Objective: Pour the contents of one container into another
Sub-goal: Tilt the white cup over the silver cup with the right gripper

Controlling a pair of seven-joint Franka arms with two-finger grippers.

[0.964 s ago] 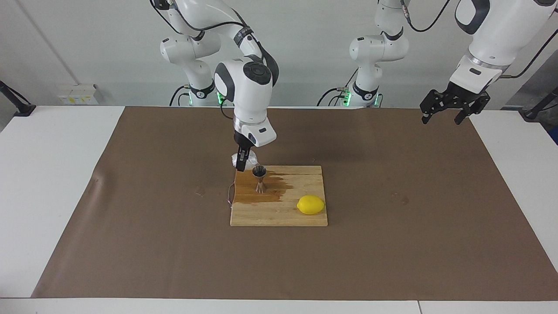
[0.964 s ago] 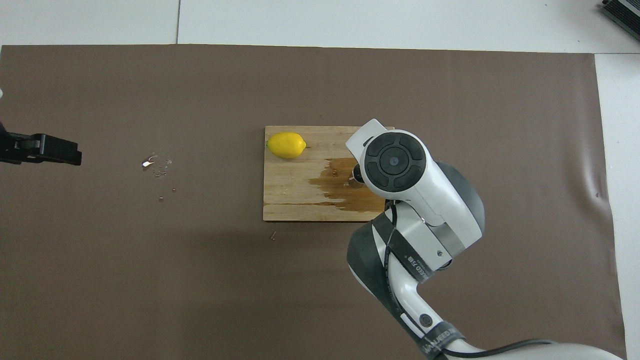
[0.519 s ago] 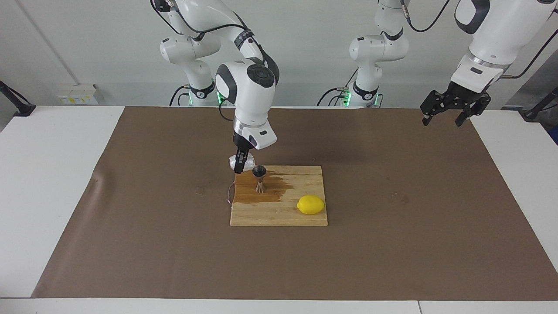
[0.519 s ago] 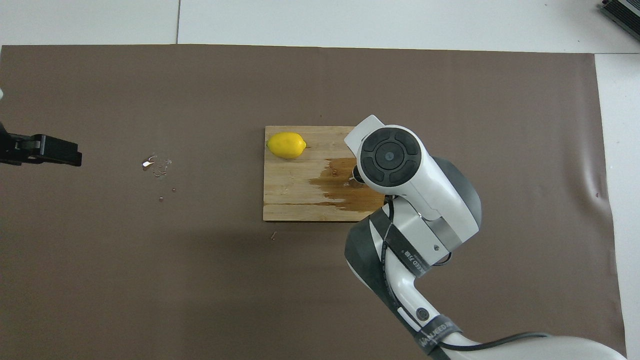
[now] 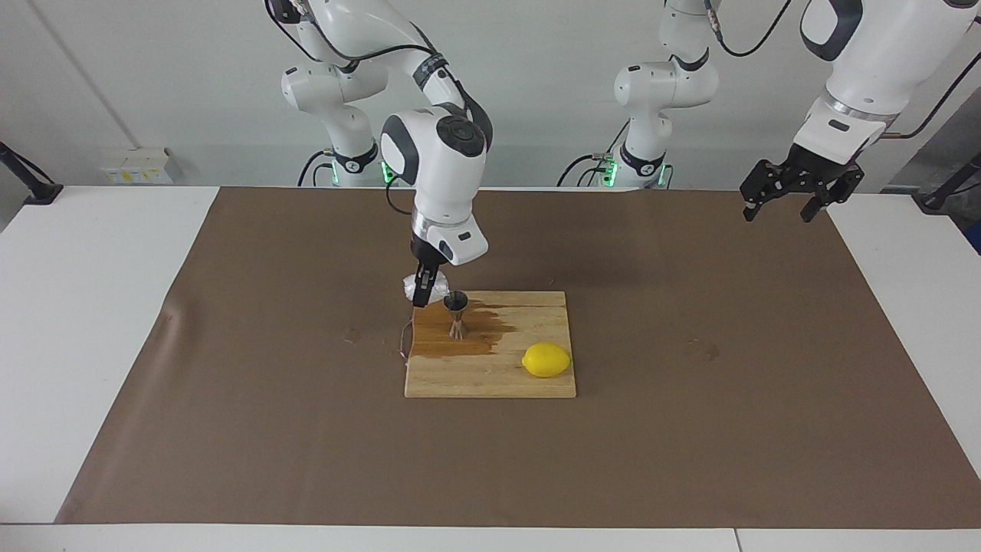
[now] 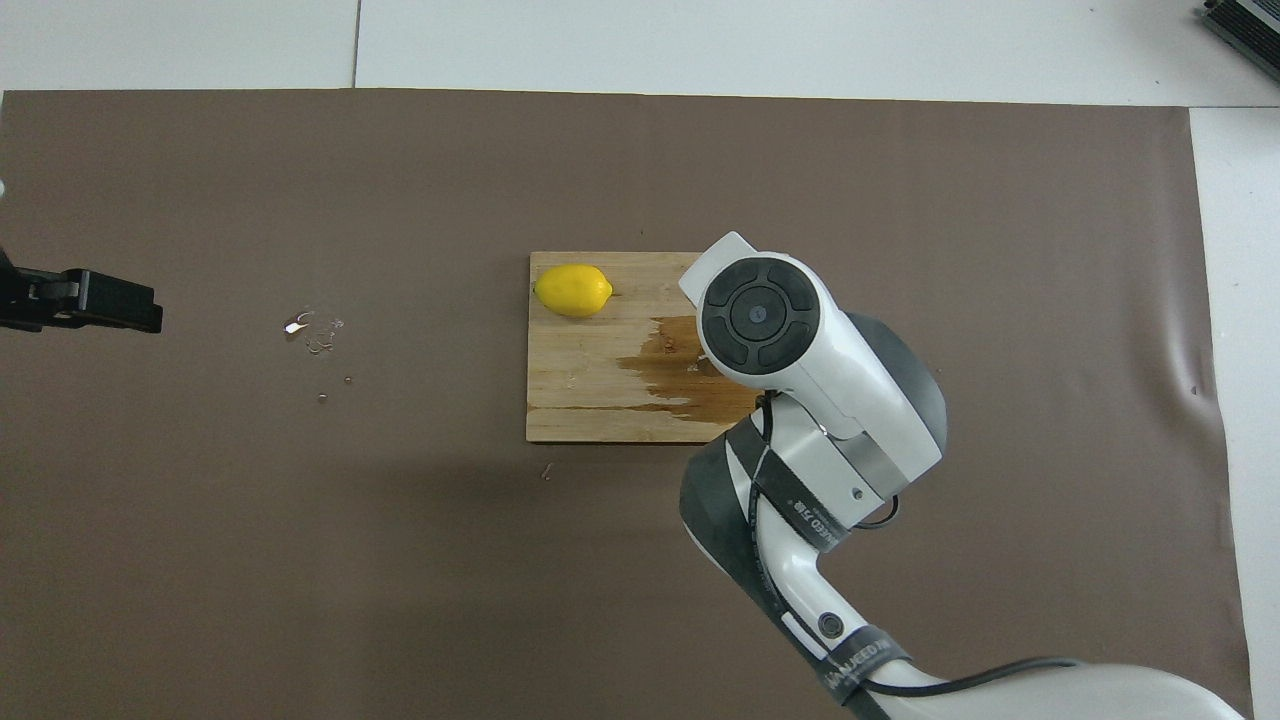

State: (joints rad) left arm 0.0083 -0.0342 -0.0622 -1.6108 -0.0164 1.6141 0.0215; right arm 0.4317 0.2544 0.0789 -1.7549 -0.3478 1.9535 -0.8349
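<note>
— Translucent plastic, that's the cup (image 5: pixel 424 289): pinched in the right claw (image 5: pixel 423 292), hanging in the air just over the corner of the board (image 5: pixel 490 376) nearest the robots, at the right arm's end. Its whitish body shows on either side of the dark fingers.

— What changed over the last second?

— The right arm has swung slightly; the cup has moved with it and sits at the same height beside the jigger (image 5: pixel 457 313). From overhead the arm's wrist now covers the jigger entirely, where a sliver of it showed a moment ago.

— And the jigger itself?

— Upright on the board, in the middle of a dark wet stain (image 5: pixel 475 337), unmoved. Whether it holds liquid I cannot tell.

— So where is the pour?

— My guess: it is over or nearly so, and the cup is being righted. The stain suggests a good deal missed the narrow mouth.

— Anything else?

— A lemon (image 5: pixel 546 359) lies on the board, farther from the robots, toward the left arm's end. A few droplets (image 6: pixel 312 335) sit on the brown mat (image 5: pixel 690 429) covering the counter. The left claw (image 5: pixel 789 198) waits, fingers spread and empty, over the mat's edge at its own end.
</note>
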